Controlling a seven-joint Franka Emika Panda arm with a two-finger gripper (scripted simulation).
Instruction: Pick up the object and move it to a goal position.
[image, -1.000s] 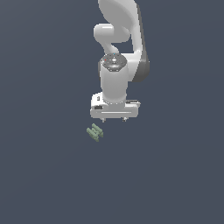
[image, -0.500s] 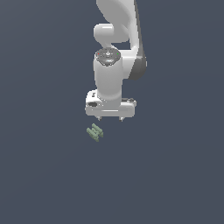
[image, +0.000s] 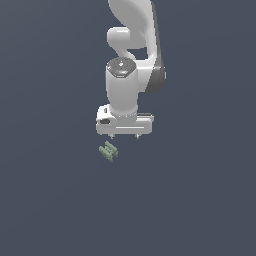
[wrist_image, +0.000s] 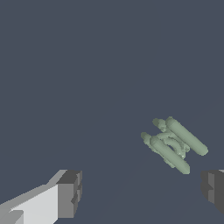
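The arm hangs over a plain dark floor, its upper links cut off at the frame's edge in the exterior view. The gripper points down, and only two tiny finger stubs show under the white hand there. The wrist view makes the state plain: the fingers stand wide apart with nothing between them. One finger is half cut off at the frame's edge.

The object, a pale green piece of short parallel bars, lies on the floor below the gripper and toward the exterior view's left. It is apart from both fingers. In the wrist view the object sits near the cut-off finger, and its crosswise joints are easy to make out.
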